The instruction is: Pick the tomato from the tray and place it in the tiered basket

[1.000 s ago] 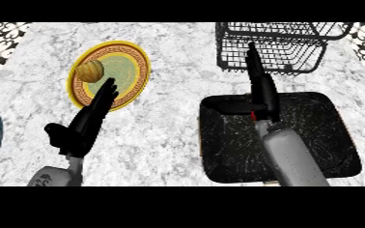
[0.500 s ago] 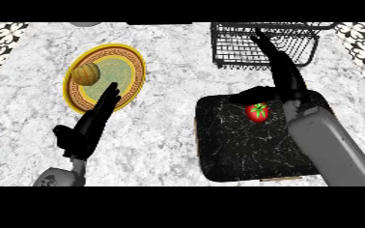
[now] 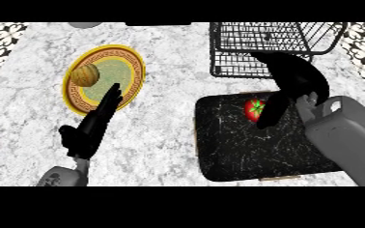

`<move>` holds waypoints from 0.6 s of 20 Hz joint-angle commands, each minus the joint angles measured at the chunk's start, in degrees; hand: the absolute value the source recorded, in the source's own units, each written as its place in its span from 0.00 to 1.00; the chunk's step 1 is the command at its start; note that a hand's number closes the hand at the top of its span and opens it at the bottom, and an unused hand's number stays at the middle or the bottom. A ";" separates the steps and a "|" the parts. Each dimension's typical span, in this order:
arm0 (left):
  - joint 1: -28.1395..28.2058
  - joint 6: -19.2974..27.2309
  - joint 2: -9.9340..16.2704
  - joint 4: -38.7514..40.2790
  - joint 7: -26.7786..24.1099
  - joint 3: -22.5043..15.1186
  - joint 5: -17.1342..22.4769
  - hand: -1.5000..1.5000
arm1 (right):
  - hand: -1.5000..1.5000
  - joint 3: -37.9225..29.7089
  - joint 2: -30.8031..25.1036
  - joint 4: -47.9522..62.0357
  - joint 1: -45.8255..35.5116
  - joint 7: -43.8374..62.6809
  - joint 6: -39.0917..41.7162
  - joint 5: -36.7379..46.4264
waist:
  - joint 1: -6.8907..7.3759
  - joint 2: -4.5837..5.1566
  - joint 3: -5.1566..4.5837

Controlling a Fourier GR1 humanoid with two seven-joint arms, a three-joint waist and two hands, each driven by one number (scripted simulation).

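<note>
On the black tray [image 3: 235,149], near its back edge, sits the tomato [image 3: 254,109] — right hand [image 3: 296,84] arched over it, thumb touching, not yet closed around. Left hand [image 3: 92,128] rests flat-fingered left of tray. Risk: round tomato rolls away if thumb nudges it.

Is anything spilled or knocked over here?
Nothing stands out. The tomato sits on the black tray, the wire basket is upright, and a round food item rests on the yellow plate.
</note>
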 commanded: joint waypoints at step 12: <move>-0.58 -1.15 -1.87 1.05 -1.55 -0.38 -1.56 0.50 | 0.00 2.65 4.30 -2.40 -5.94 21.11 4.56 1.28 | 1.84 1.23 0.15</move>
